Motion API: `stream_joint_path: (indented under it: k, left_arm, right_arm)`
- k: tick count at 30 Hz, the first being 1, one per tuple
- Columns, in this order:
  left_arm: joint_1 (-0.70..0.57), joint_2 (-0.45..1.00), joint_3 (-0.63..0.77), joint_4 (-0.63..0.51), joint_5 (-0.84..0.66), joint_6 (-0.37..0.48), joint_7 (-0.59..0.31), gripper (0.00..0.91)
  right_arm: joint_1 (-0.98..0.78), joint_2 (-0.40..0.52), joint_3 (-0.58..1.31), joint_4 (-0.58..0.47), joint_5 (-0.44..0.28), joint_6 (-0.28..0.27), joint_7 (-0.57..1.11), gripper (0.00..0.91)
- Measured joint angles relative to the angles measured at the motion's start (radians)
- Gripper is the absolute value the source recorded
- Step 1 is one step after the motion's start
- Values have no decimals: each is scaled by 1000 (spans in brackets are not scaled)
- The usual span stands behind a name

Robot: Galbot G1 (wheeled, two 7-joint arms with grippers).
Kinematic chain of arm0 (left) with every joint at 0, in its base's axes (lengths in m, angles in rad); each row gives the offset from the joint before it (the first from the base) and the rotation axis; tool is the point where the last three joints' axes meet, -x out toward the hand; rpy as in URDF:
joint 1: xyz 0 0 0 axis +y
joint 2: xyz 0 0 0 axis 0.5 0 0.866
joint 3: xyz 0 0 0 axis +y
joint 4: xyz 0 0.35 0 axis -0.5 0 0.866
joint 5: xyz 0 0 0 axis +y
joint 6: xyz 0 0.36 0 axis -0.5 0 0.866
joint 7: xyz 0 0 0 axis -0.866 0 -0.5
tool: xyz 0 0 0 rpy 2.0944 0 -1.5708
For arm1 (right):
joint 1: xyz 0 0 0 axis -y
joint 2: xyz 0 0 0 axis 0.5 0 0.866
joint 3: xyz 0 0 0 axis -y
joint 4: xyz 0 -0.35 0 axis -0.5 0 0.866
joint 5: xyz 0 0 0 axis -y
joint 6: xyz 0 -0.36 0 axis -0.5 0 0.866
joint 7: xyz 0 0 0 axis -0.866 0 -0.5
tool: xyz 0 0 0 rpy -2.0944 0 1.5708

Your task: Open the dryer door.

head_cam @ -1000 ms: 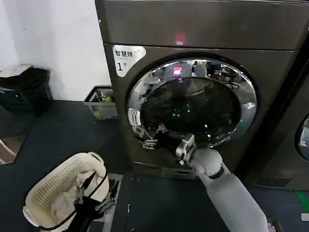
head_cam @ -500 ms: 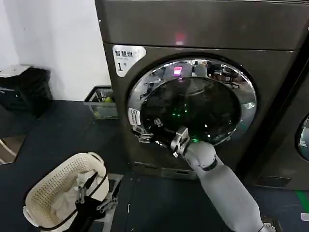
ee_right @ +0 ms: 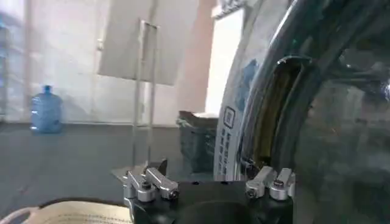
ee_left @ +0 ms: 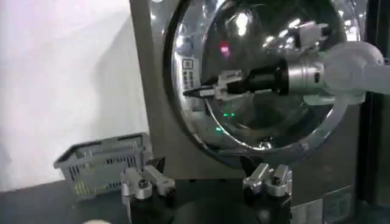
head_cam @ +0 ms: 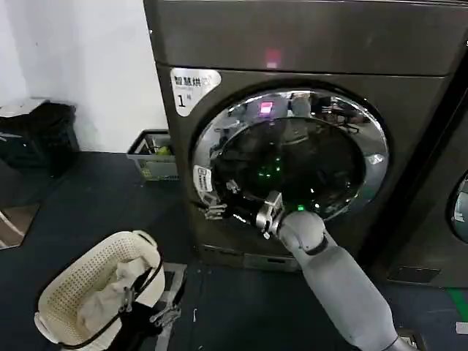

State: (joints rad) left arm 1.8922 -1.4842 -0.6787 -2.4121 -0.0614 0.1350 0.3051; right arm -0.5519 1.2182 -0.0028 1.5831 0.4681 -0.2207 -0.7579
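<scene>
— Nearest me, left gripper (head_cam: 150, 311) hangs parked by the laundry basket (head_cam: 55, 292), fingers spread, holding nothing. Where's the right?

— Right gripper (head_cam: 221, 199) sits at the left edge of the dryer door (head_cam: 292, 157), fingers apart, not closed on anything. The door fills the front of the dryer (head_cam: 292, 44) and looks shut or barely ajar.

— Handling?

— My guess: rigid, heavy on its hinge, and the chrome is slick. I'd hook the left rim edge rather than the glass, then pull steadily outward.
</scene>
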Motion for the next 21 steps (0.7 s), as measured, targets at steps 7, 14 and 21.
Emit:
stream_joint_path:
  k: [7, 14, 21]
  left_arm:
    - [-41, 37, -48, 11, -165, -4, -32, 907]
    - [-116, 166, -110, 82, -296, -38, -102, 907]
    - [-220, 298, -125, 179, -383, -59, -113, 907]
  right_arm:
    - [-31, -49, 7, 30, 0, 26, -179, 907]
    - [-64, -93, 20, 67, 4, 49, -314, 907]
    - [-99, -134, 49, 109, 18, 56, -419, 907]
